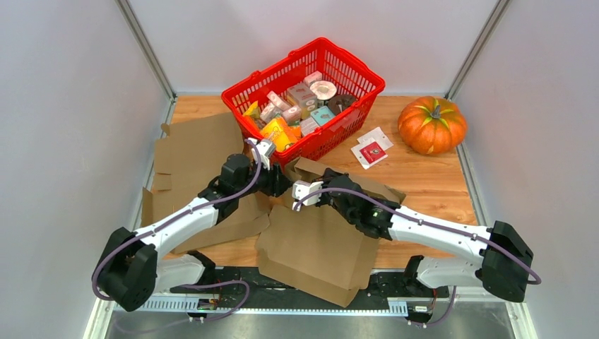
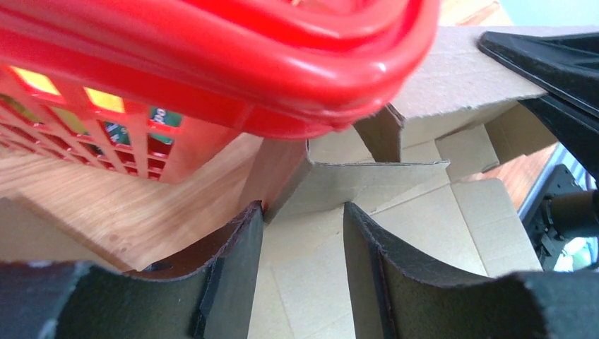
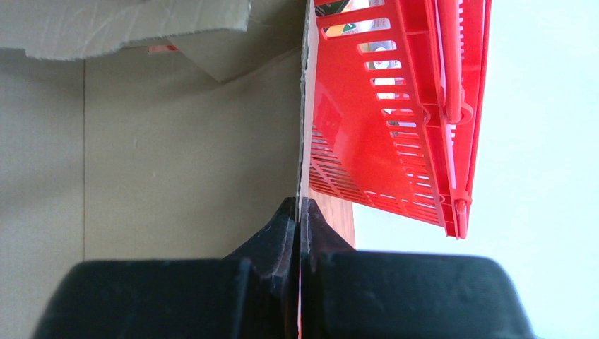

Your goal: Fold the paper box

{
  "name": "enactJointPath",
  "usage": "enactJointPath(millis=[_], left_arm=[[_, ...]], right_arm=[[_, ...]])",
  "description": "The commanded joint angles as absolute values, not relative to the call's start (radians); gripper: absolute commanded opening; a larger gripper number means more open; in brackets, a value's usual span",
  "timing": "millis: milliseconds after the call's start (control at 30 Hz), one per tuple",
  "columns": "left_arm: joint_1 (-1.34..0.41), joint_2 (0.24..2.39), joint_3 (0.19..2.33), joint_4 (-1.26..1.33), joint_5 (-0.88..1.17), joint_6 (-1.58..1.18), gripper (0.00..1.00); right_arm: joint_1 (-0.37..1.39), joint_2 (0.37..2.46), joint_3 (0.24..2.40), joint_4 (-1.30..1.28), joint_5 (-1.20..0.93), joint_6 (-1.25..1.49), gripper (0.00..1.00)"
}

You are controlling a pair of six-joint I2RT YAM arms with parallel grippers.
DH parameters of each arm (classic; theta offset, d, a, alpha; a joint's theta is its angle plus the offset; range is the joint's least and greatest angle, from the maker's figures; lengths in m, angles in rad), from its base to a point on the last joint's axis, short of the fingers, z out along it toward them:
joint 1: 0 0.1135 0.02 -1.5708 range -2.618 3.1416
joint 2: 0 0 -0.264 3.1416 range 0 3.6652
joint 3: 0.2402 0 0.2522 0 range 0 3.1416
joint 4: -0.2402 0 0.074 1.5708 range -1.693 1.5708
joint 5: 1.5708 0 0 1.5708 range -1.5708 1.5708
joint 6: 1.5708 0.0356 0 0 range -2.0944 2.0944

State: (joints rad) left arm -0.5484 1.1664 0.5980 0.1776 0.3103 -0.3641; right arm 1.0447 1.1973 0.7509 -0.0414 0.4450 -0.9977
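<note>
Your right gripper (image 3: 298, 206) is pinched shut on a raised flap edge of the box (image 1: 318, 240), which lies just in front of the basket (image 1: 311, 85), flaps close to its near wall. Your left gripper (image 2: 304, 212) stands apart, holding nothing, close by the basket's rim. Swing it carelessly and you could hook that rim and drag the basket. Pull the right too hard and the thin flap may tear or slip free.

High rear overview; both wrist views close against red basket (image 2: 212, 56) and paper box (image 2: 424, 233)
</note>
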Motion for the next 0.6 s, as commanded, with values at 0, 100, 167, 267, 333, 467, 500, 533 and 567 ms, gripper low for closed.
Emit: enactJointPath(millis=[0, 100, 167, 267, 333, 467, 500, 533, 567], left_arm=[[-0.546, 1.164, 0.562, 0.331, 0.425, -0.324, 0.53], [-0.546, 1.1, 0.509, 0.363, 0.463, -0.324, 0.52], [-0.546, 1.06, 0.48, 0.342, 0.439, -0.318, 0.53], [-0.546, 0.997, 0.469, 0.29, 0.359, -0.314, 0.57], [-0.545, 0.996, 0.495, 0.227, 0.29, -0.292, 0.56], [-0.538, 1.008, 0.531, 0.173, 0.206, -0.262, 0.55], [-0.538, 1.008, 0.534, 0.17, 0.195, -0.249, 0.54], [-0.537, 1.011, 0.541, 0.166, 0.193, -0.238, 0.54], [-0.534, 1.02, 0.548, 0.158, 0.195, -0.23, 0.54]], right_arm=[[1.08, 1.236, 0.753, -0.146, 0.356, -0.968, 0.02], [1.077, 1.229, 0.77, -0.166, 0.345, -0.942, 0.02], [1.072, 1.229, 0.776, -0.173, 0.347, -0.943, 0.03], [1.066, 1.223, 0.776, -0.192, 0.348, -0.948, 0.03], [1.068, 1.226, 0.775, -0.198, 0.353, -0.954, 0.03], [1.066, 1.218, 0.77, -0.206, 0.354, -0.954, 0.03], [1.068, 1.215, 0.77, -0.206, 0.354, -0.954, 0.03], [1.066, 1.213, 0.769, -0.206, 0.354, -0.954, 0.03], [1.066, 1.213, 0.77, -0.206, 0.351, -0.957, 0.03]])
